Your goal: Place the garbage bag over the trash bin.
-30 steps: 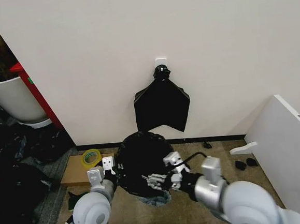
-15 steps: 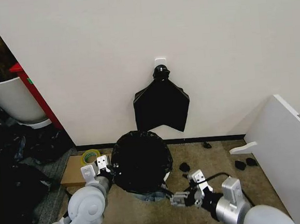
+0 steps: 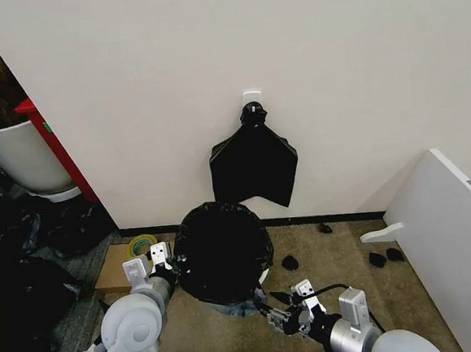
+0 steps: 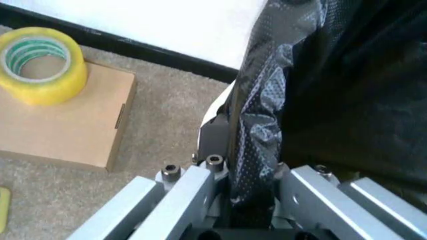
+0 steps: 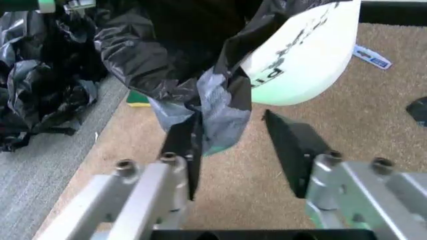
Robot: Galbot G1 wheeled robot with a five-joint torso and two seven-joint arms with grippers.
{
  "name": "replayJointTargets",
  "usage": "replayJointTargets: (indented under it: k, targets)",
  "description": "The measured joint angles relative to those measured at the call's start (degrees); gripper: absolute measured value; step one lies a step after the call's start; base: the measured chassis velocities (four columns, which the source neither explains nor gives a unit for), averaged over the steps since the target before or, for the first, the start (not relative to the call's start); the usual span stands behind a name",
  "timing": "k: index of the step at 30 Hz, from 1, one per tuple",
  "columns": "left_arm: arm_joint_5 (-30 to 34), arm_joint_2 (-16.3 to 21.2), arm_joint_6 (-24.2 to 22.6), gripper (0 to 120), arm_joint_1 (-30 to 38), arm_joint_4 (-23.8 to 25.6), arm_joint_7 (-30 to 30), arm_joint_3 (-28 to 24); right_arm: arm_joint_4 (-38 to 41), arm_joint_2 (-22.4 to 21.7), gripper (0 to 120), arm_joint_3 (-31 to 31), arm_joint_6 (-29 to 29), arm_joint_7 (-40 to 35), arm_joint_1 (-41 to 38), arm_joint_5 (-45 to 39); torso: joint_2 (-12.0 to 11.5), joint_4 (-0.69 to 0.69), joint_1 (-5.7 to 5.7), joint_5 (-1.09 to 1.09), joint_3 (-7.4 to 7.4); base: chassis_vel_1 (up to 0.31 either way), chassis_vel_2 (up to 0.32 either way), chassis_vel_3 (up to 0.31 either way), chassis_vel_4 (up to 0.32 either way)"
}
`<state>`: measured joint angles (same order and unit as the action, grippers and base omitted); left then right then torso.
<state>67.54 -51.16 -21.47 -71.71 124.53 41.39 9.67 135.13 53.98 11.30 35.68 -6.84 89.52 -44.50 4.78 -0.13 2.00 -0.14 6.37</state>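
The glossy black garbage bag is draped over the trash bin, of which a white sliver peeks out at the lower right. The right wrist view shows the bin's white side and pale green base under the bag's loose hem. My left gripper is at the bag's left edge, shut on a fold of the plastic. Above the carpet before the bin's right side, my right gripper is open. Its fingers stand apart, and the hem hangs against one of them.
A yellow tape roll sits on a flat cardboard box left of the bin. A fan-shaped bundle of black bags hangs on the wall behind. A white board leans at the right, a big white pot stands far left.
My right gripper has come down by the bag's front edge and begun to close. The left gripper has stayed at the bag's left edge.
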Motion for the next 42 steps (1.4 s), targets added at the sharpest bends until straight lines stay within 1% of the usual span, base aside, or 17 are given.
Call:
replayJointTargets:
  k: [3,4,5,6,7,9,17,20,25,27,31,36,38,39,40,41,42]
  targets:
    - [-0.19,0.14,0.0,0,-0.02,0.17,-0.09,0.0,-0.04,0.0,17,-0.03,-0.12,-0.06,-0.15,-0.65,0.0,0.0,0.0,0.0,0.0,0.0,0.0,0.0,0.0]
    - [-0.19,0.14,0.0,0,-0.02,0.17,-0.09,0.0,-0.04,0.0,17,-0.03,-0.12,-0.06,-0.15,-0.65,0.0,0.0,0.0,0.0,0.0,0.0,0.0,0.0,0.0]
    - [-0.56,0.14,0.0,0,0.15,0.02,-0.16,0.0,-0.16,0.02,11,-0.12,-0.31,-0.02,-0.3,-0.88,0.0,0.0,0.0,0.0,0.0,0.0,0.0,0.0,0.0]
    - [-0.69,0.15,0.01,0,0.34,-0.16,-0.17,0.0,-0.29,0.02,7,-0.22,-0.56,0.01,-0.45,-0.95,0.0,0.0,0.0,0.0,0.0,0.0,0.0,0.0,0.0]
    - [-0.69,0.15,0.01,0,0.34,-0.16,-0.17,0.0,-0.29,0.02,7,-0.22,-0.56,0.01,-0.45,-0.95,0.0,0.0,0.0,0.0,0.0,0.0,0.0,0.0,0.0]
    - [-0.72,0.23,0.07,0,0.54,-0.26,-0.19,0.02,-0.48,-0.05,0,-0.37,-0.85,0.01,-0.62,-1.0,0.0,0.0,0.0,0.0,0.0,0.0,0.0,0.0,0.0]
    - [0.6,0.11,0.3,0,0.34,0.13,0.01,0.23,-1.79,-0.29,0,-0.35,0.02,-1.98,-0.65,0.11,0.0,0.0,0.0,0.0,0.0,0.0,0.0,0.0,0.0]
    - [1.88,-0.02,0.32,0,0.38,0.63,0.55,0.24,-3.32,0.11,0,-0.63,1.06,-3.07,-0.73,1.23,0.0,0.0,0.0,0.0,0.0,0.0,0.0,0.0,0.0]
    - [4.47,-0.07,-0.03,0,0.45,1.68,1.28,0.61,-5.65,0.86,0,-1.44,1.12,-3.36,-1.06,3.07,0.0,-0.01,0.0,0.0,0.0,0.0,0.0,0.0,0.0]
    - [4.91,-0.06,-0.16,0,0.32,1.9,1.35,0.71,-5.96,1.0,0,-1.57,0.99,-3.38,-1.23,3.32,0.0,-0.01,0.0,0.0,0.0,0.0,0.0,0.0,0.0]
    - [7.7,-0.09,-1.8,0,-0.49,2.94,2.08,1.08,-7.5,1.73,0,-2.54,-1.3,-3.51,-2.61,6.15,0.0,0.0,0.0,0.0,0.0,0.0,0.0,0.0,0.0]
    - [8.4,-0.19,-2.43,0,-0.46,2.68,3.0,1.1,-7.72,1.59,0,-2.67,-2.39,-3.22,-2.08,8.75,0.0,0.0,0.0,0.0,0.0,0.0,0.0,0.0,0.0]
    - [8.53,-0.22,-2.43,0,-0.24,2.33,3.32,1.13,-7.46,1.32,1,-2.52,-2.65,-3.04,-1.58,9.39,0.0,0.0,0.0,0.0,0.0,0.0,0.0,0.0,0.0]
    - [8.72,-0.31,-2.44,0,0.11,1.84,3.68,1.15,-6.77,0.96,8,-2.24,-2.9,-2.86,-0.97,9.88,0.0,0.0,0.0,0.0,0.0,0.0,0.0,0.0,0.0]
    - [8.89,-0.42,-2.44,0,0.42,1.36,3.97,1.15,-6.07,0.65,13,-2.0,-2.99,-2.63,-0.43,10.15,0.0,0.0,0.0,0.0,0.0,0.0,0.0,0.0,0.0]
    - [9.18,-0.54,-2.45,0,0.8,0.8,4.36,1.16,-5.4,0.29,16,-1.79,-3.0,-2.35,0.16,10.47,0.0,0.0,0.0,0.0,0.0,0.0,0.0,0.0,0.0]
    - [9.18,-0.54,-2.45,0,0.8,0.8,4.36,1.16,-5.4,0.29,16,-1.79,-3.0,-2.35,0.16,10.47,0.0,0.0,0.0,0.0,0.0,0.0,0.0,0.0,0.0]
